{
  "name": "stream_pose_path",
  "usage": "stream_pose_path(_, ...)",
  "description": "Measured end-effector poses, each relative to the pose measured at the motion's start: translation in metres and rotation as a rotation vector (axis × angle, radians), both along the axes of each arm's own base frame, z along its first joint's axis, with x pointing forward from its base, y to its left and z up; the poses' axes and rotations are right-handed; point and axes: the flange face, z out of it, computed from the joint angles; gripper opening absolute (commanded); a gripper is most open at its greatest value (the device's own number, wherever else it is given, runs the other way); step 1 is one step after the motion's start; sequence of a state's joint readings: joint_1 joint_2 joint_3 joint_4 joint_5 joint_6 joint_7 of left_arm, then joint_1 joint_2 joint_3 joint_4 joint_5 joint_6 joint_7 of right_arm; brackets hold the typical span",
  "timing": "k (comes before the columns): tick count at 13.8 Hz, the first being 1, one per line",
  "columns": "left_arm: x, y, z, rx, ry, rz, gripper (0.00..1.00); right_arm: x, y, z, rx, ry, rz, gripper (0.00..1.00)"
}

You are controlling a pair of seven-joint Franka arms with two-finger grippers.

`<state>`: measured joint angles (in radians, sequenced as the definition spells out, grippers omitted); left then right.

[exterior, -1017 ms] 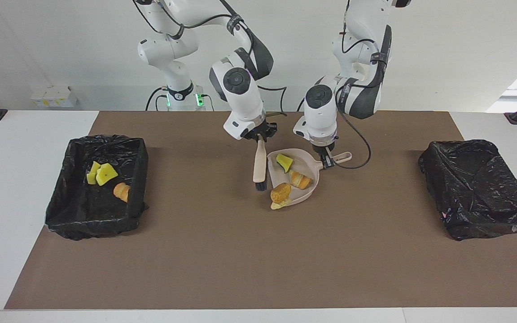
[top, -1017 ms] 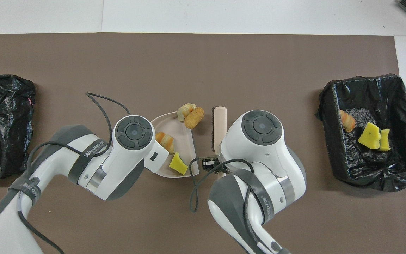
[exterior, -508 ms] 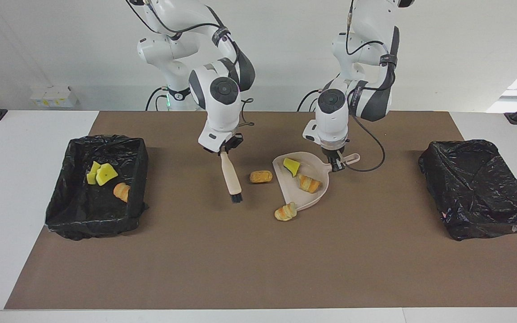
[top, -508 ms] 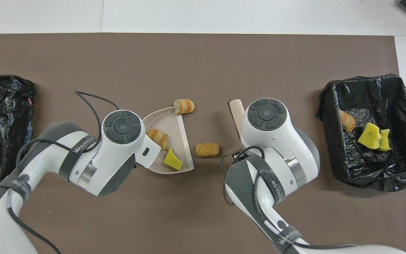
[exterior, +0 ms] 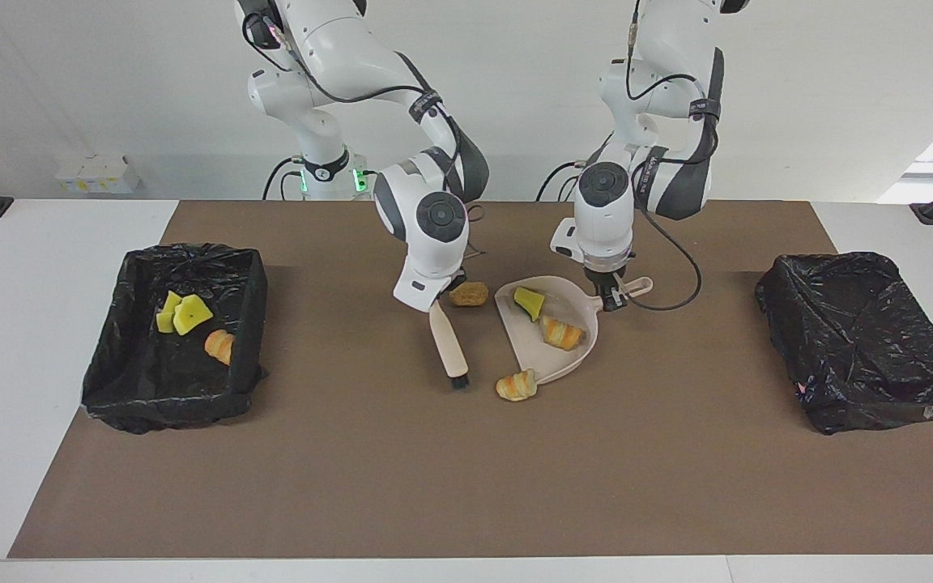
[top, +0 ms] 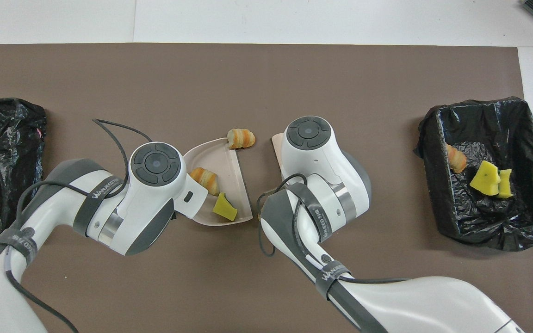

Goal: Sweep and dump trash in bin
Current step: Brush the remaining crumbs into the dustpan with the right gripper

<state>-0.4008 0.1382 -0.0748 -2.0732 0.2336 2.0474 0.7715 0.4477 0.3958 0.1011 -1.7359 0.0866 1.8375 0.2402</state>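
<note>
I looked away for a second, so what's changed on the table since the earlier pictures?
Two bread lumps slid off the dustpan: the striped lump lies at its lip, the brown lump beside the brush. The left gripper shifted the dustpan toward its own end; the right gripper swung the brush away and back. Both grips, both bins unchanged.

1. Mat [exterior: 402, 470]: matt brown, smooth, paper-like.
2. Bin liners [exterior: 179, 380] [exterior: 863, 340]: glossy, crinkled black plastic.
3. Dustpan [exterior: 572, 360], by the left claw [exterior: 614, 301]: smooth beige plastic.
4. Sponge [exterior: 528, 301]: porous foam.
5. Bread lumps [exterior: 517, 385]: crusty, rough.
6. Arms [exterior: 434, 235]: glossy white plastic shells.
</note>
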Motion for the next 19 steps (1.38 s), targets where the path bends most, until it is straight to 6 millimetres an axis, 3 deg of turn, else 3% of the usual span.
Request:
stream_pose_path(3, 0.000, 0.000, 0.000, 0.000, 0.000, 0.001, 0.00, -0.021, 0.021, 0.002, -0.029, 0.068, -0.050, 0.00)
stream_pose_path(5, 0.000, 0.000, 0.000, 0.000, 0.000, 0.001, 0.00, -0.020, 0.010, 0.006, -0.055, 0.111, -0.069, 0.00)
stream_pose_path(8, 0.000, 0.000, 0.000, 0.000, 0.000, 0.001, 0.00, -0.012, -0.024, 0.021, -0.096, 0.158, -0.188, 0.00)
stream_pose_path(11, 0.000, 0.000, 0.000, 0.000, 0.000, 0.001, 0.00, -0.045, -0.030, 0.032, -0.149, 0.193, -0.323, 0.00)
stream_pose_path(13, -0.001, 0.000, 0.000, 0.001, 0.000, 0.000, 0.00, -0.085, -0.011, 0.026, -0.157, 0.186, -0.353, 0.00)
stream_pose_path(16, -0.007, -0.008, 0.000, 0.002, 0.001, -0.019, 0.00, -0.142, 0.033, 0.018, -0.151, 0.130, -0.417, 0.00)
stream_pose_path(19, -0.018, -0.024, 0.000, 0.003, 0.003, -0.055, 0.00, -0.150, 0.053, 0.009, -0.122, 0.094, -0.426, 0.00)
